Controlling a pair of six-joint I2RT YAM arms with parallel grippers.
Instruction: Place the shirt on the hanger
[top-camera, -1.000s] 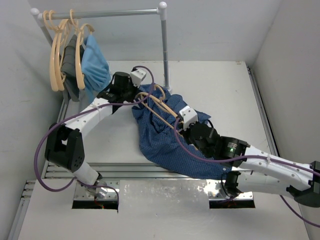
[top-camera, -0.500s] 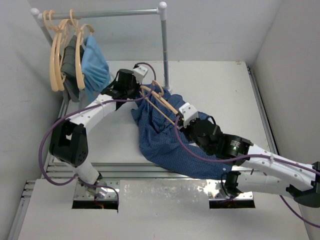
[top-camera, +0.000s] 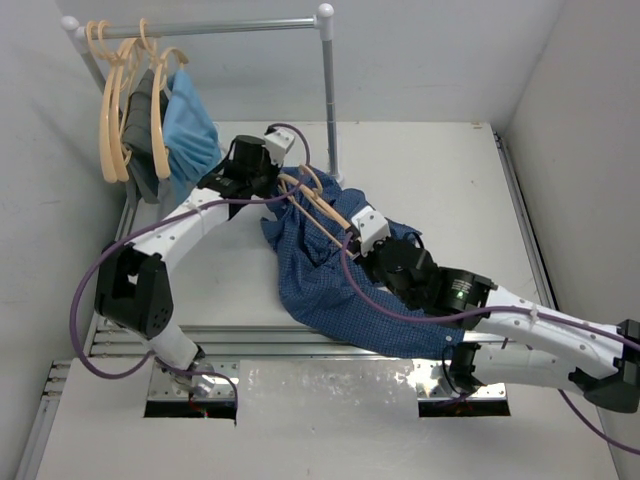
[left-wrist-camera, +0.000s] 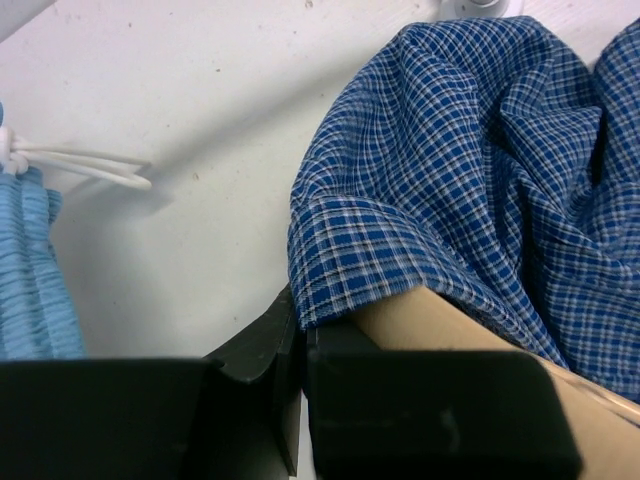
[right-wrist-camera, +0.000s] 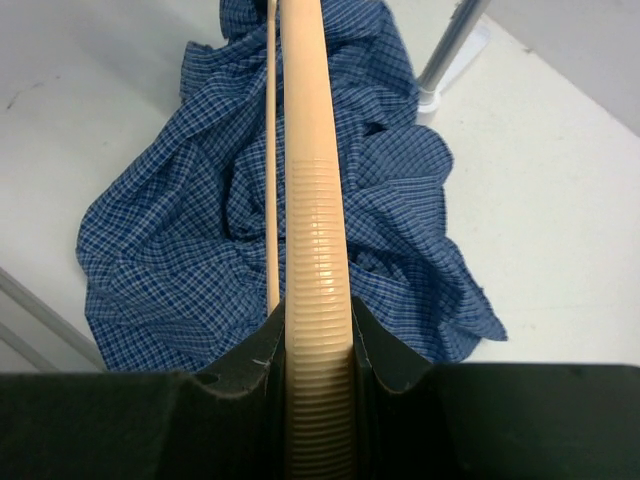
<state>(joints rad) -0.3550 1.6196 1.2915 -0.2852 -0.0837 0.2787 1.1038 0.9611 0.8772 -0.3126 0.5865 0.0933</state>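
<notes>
white tabletop (top-camera: 440, 170) runs back to a clothes rail (top-camera: 327, 90), where spare hangers (top-camera: 115, 110) and a light-blue garment (top-camera: 190, 130) hang at the left end. the shirt (top-camera: 310, 270) lies crumpled in the middle of the table, between my two arms, with the hanger (top-camera: 320, 208) lying diagonally across its upper part.

my right gripper (right-wrist-camera: 318, 330) is clamped tight around the ribbed arm of the hanger, and the thin lower bar runs just beside it. my left gripper (left-wrist-camera: 300, 330) is closed to a narrow slit on the hem of the shirt, and the tan end of the hanger sits right against that pinch, under the cloth.

over the last second my right wrist has hardly moved, holding the hanger close to where it was. my left wrist has shifted only slightly near the rail post. the cloth has bunched a little more around the hanger's far end.

i judge this to mean the far end of the hanger is now going under the fabric, which is the start of seating one shoulder. the rest of the shirt is a heap on the table, so most of the job is not yet done. i cannot tell whether the hem in my left gripper belongs to the collar opening or to some other edge.
</notes>
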